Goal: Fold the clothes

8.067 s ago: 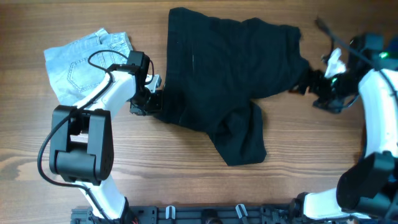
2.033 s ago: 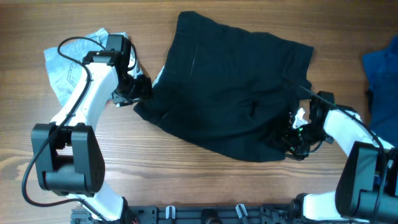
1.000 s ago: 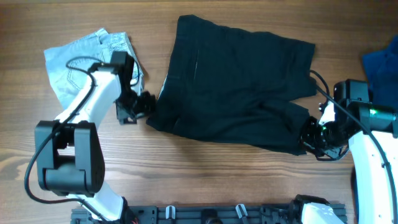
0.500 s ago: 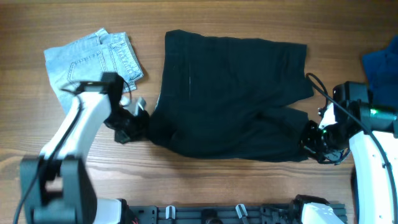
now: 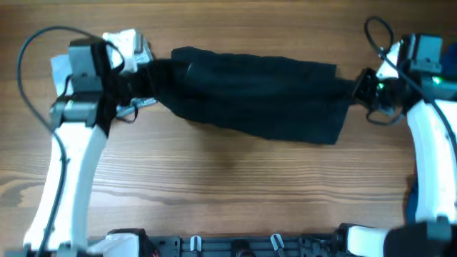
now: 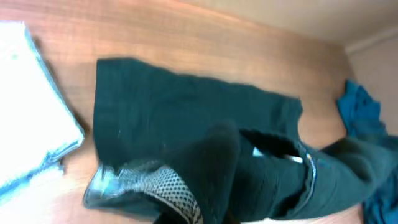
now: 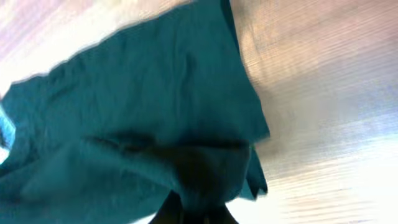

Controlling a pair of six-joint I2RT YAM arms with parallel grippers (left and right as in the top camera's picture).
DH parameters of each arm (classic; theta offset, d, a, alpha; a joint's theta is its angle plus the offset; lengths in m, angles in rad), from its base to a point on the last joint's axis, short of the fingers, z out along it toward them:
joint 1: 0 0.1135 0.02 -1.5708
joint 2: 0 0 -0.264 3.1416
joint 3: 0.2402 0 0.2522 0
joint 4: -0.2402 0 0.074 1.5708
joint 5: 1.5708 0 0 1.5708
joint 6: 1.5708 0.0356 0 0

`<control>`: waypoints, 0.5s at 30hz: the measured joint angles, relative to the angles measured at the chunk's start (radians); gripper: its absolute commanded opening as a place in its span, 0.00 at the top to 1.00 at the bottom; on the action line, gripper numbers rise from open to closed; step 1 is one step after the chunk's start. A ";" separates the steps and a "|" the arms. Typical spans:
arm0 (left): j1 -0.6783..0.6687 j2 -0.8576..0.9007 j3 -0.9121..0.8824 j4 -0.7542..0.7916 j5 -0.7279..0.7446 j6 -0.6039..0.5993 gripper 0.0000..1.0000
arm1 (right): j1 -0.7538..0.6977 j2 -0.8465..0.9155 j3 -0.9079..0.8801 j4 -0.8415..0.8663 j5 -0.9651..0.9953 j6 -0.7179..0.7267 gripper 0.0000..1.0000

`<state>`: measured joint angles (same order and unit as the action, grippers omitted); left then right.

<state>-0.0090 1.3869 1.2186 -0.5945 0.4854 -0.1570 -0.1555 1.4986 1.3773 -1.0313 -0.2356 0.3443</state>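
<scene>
The clothes [image 5: 257,96], a black pair of shorts, lie partly on the table, with the edge between my two grippers raised above it. My left gripper [image 5: 146,75] is shut on the left end and my right gripper [image 5: 360,89] is shut on the right end. In the left wrist view the clothes [image 6: 199,124] drape over my left gripper [image 6: 211,214] and hide its fingers; a pale mesh pocket lining [image 6: 171,186] shows. In the right wrist view the clothes [image 7: 137,112] bunch into my right gripper [image 7: 199,211] at the bottom edge.
A light-blue denim garment [image 6: 31,124] lies at the far left, mostly under my left arm in the overhead view. A royal-blue cloth [image 6: 360,106] lies at the right edge of the wooden table [image 5: 228,193].
Both grippers have risen and moved toward the far side, lifting the held edge of the shorts while the far part stays on the table. The left gripper closed on the left edge.
</scene>
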 measured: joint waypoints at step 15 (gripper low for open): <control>0.019 0.449 0.003 0.362 0.020 -0.275 0.14 | -0.136 0.322 0.000 0.266 -0.083 0.013 0.32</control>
<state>0.0097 1.8362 1.2221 -0.2321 0.5053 -0.4320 -0.2913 1.8202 1.3773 -0.7650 -0.3187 0.3573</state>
